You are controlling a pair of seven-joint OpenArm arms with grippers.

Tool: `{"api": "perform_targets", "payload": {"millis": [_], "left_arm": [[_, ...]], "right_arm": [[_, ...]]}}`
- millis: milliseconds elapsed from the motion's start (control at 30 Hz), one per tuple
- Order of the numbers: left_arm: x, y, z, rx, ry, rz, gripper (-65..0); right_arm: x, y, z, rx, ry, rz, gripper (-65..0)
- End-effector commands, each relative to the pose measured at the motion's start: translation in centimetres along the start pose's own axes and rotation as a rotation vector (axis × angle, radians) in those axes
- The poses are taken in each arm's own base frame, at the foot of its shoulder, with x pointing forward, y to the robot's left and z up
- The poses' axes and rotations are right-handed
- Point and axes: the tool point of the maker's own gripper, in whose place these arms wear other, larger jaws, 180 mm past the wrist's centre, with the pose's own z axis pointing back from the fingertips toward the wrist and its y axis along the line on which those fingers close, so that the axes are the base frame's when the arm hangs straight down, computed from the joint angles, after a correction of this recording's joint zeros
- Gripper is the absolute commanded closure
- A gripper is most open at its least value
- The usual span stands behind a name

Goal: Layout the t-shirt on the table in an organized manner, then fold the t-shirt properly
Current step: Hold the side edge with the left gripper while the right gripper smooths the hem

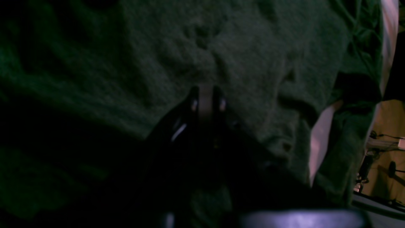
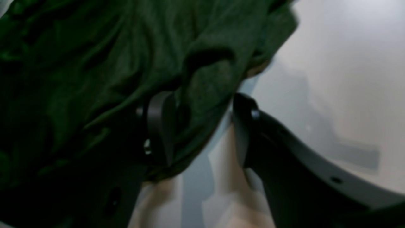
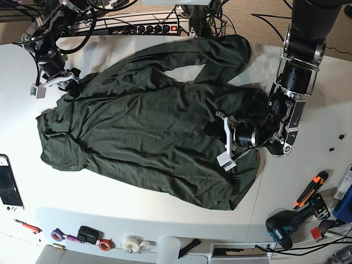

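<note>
The dark green, heathered, wrinkled t-shirt (image 3: 148, 126) lies spread over the middle of the white, smooth, round-cornered table (image 3: 308, 187), not yet flat: its long axis runs roughly from the base view's upper left down to its lower right, with 1 sleeve arching toward the far edge. The left gripper (image 3: 228, 144) sits low on the cloth at that view's right side, its jaws pressed together; the wrist view shows fabric bunched right at the tips, though whether any is pinched cannot be told. The right gripper (image 3: 55, 82) is at the opposite end, by the far-left corner of the garment, jaws partly open with a fold of cloth hanging between them (loose, not clamped). Judging by this, each arm has its own end, so tension applied along the shirt's length would likely smooth it.
</note>
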Motion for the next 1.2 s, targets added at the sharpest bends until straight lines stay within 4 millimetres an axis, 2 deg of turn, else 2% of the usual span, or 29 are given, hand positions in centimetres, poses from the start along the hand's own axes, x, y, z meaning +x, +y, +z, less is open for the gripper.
{"api": "perform_targets", "payload": {"millis": [0, 67, 100, 200, 233, 467, 600, 800, 967, 1167], "left_arm": [[2.5, 0.2, 1.0, 0.006, -0.058, -0.032, 0.0], [2.4, 0.2, 0.9, 0.006, -0.058, -0.032, 0.0], [2.5, 0.2, 1.0, 0.006, -0.059, -0.032, 0.0], [2.5, 0.2, 0.9, 0.005, -0.059, -0.032, 0.0], [2.5, 0.2, 0.9, 0.005, -0.059, -0.032, 0.0], [2.4, 0.2, 0.9, 0.006, -0.057, -0.032, 0.0], [2.3, 0.2, 0.9, 0.005, -0.057, -0.03, 0.0], [2.3, 0.2, 0.9, 0.005, -0.058, -0.03, 0.0], [2.3, 0.2, 0.9, 0.004, -0.058, -0.03, 0.0], [2.4, 0.2, 0.9, 0.004, -0.058, -0.03, 0.0]], "right_arm": [[1.5, -0.1, 0.2, -0.011, -0.047, 0.015, -28.7], [1.5, -0.7, 0.2, -0.05, -0.045, 0.018, -26.6], [1.5, -0.9, 0.2, -0.062, -0.047, 0.02, -22.6], [1.8, -1.1, 0.3, -0.069, -0.055, 0.028, -3.0], [1.9, -1.2, 0.3, -0.071, -0.055, 0.032, 0.0], [2.4, -2.7, 1.1, -0.106, -0.006, 0.076, 0.0], [2.6, -4.3, 2.2, -0.147, -0.01, 0.054, 0.0], [3.3, -7.7, 5.5, -0.206, -0.089, -0.064, 0.0], [4.5, -11.0, 8.9, -0.29, -0.144, -0.078, 0.0], [7.9, -13.5, 11.8, -0.37, -0.198, -0.013, 0.0]]}}
